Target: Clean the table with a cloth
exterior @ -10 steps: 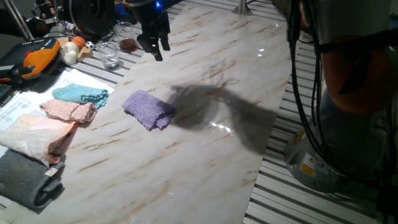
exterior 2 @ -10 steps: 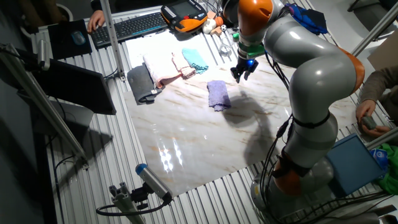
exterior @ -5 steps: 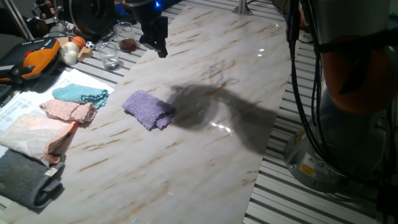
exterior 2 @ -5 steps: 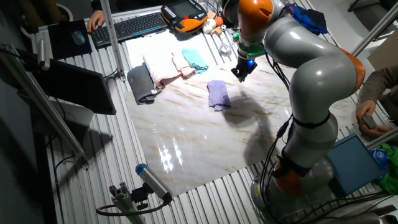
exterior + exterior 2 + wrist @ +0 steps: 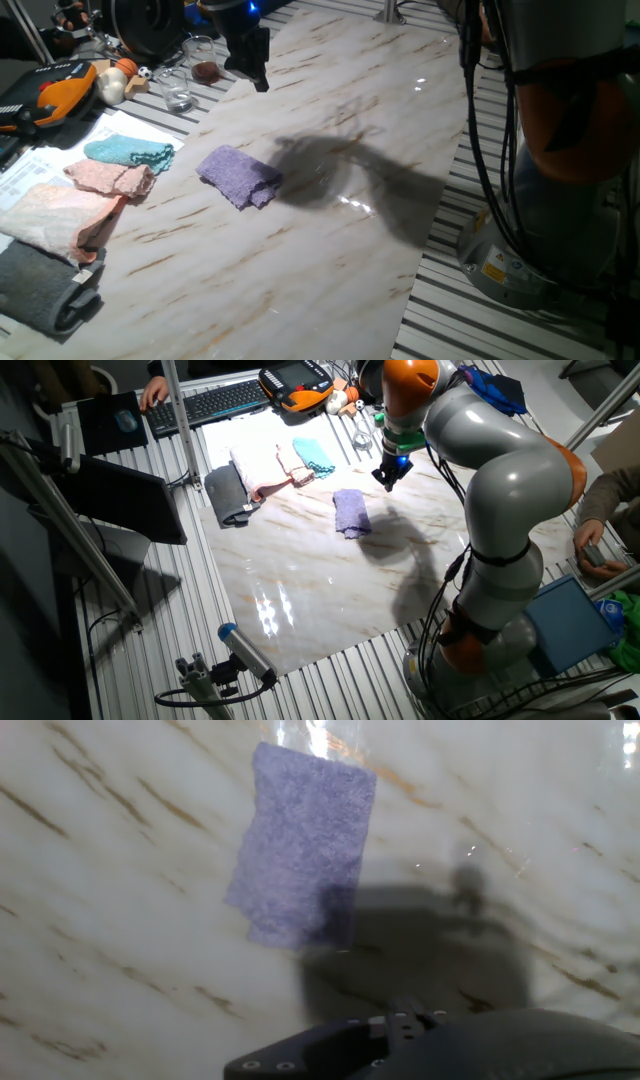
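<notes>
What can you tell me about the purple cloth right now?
The purple cloth is a small, fuzzy terry piece, loosely folded into a rough rectangle with one bunched, uneven end. It lies flat on the white marble-look table, apart from the teal cloth and the pale pink cloth beside it. The arm's shadow falls across one edge. Nothing touches it but the table; the gripper hangs above the table, clear of it.

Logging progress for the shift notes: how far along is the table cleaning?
Nothing looks done yet. The purple cloth lies folded and untouched on the table, beside the teal cloth and pink cloth. In hand: the gripper hangs above the table, apart from the purple cloth, holding nothing; its fingers look closed. Left: grasp the cloth and wipe.
</notes>
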`<move>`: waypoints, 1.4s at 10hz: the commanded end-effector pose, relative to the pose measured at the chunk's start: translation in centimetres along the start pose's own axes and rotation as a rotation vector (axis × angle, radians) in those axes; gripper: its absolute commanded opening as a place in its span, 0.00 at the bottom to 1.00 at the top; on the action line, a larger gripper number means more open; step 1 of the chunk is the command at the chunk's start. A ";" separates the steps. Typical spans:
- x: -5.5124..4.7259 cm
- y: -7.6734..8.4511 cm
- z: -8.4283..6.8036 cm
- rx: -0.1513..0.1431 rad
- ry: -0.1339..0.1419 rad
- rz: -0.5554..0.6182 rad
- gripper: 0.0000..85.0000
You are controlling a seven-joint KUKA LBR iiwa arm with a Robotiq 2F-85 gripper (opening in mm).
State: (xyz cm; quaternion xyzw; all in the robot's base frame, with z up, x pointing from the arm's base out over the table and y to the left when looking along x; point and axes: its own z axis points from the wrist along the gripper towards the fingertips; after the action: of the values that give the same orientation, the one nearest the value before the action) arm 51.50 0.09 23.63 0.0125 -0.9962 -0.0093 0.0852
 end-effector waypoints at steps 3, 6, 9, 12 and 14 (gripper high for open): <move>0.0 0.0 0.0 -0.078 0.004 0.026 0.00; 0.0 0.0 0.0 -0.092 0.017 0.015 0.00; 0.0 0.0 0.0 -0.131 -0.002 0.051 0.00; -1.7 2.0 0.3 -0.088 0.013 0.102 0.20; -3.7 3.9 1.6 -0.005 -0.019 0.130 0.40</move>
State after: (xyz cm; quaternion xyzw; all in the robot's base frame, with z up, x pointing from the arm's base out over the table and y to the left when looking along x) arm 54.87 4.17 21.50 -0.0539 -0.9956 -0.0190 0.0736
